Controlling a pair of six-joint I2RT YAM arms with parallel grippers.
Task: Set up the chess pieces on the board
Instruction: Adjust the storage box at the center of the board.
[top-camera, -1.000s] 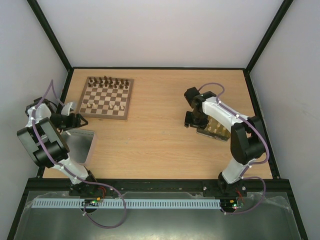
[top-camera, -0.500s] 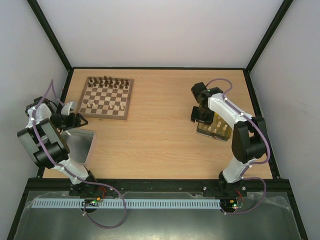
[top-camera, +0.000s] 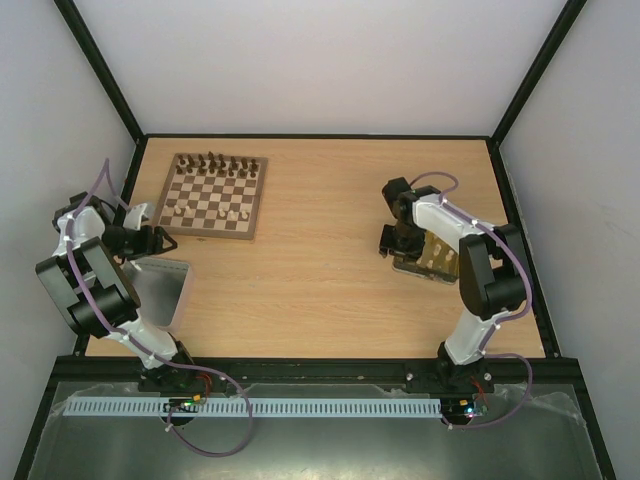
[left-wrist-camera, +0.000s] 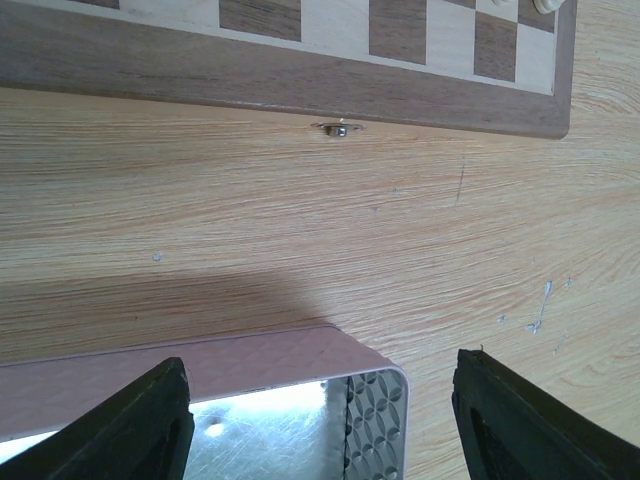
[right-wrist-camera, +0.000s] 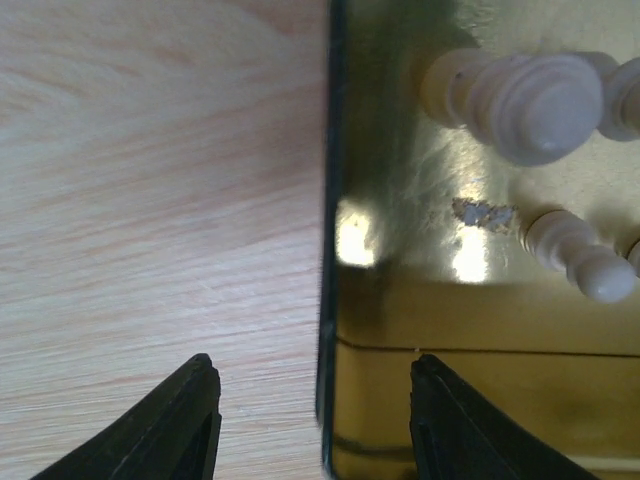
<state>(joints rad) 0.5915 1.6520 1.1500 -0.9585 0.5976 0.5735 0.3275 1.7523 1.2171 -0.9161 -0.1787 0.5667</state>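
The board (top-camera: 213, 195) lies at the far left of the table, dark pieces (top-camera: 216, 162) along its far row and a few cream pieces (top-camera: 236, 213) near its front. Its front border (left-wrist-camera: 300, 85) shows in the left wrist view. My left gripper (top-camera: 155, 240) is open and empty, over a corner of the grey bin (left-wrist-camera: 230, 375). My right gripper (top-camera: 390, 240) is open and empty, its jaws standing either side of the left wall of the yellow tray (right-wrist-camera: 440, 330). Cream pieces (right-wrist-camera: 520, 90) lie in the tray.
The grey bin (top-camera: 160, 290) sits at the near left by the left arm. The yellow tray (top-camera: 430, 258) sits right of centre under the right arm. A small metal clasp (left-wrist-camera: 338, 127) juts from the board's edge.
My right gripper has shifted slightly to the right and come down a little at the tray's left edge. The left arm has not moved.
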